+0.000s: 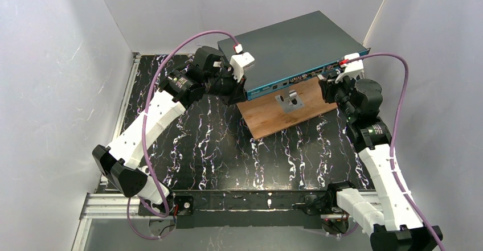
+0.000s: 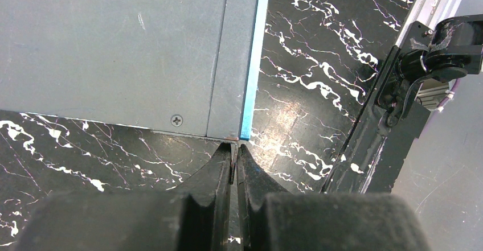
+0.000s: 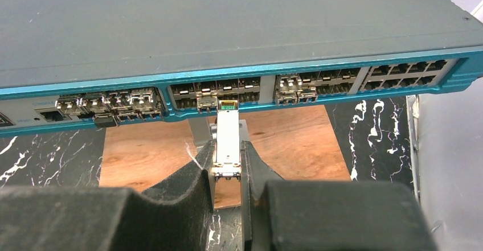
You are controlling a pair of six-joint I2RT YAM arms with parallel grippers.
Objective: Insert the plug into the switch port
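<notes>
plug at the port mouth

our right gripper clamps the plug, its tip just before the sockets of the switch. we'd push straight in, level. our left gripper, pinched shut and empty, sits at the switch's corner.

The slim silver metal plug faces the wide dark grey metal switch. A protruding silver module crowds its left side, and a grey metal bracket stands underneath.
</notes>
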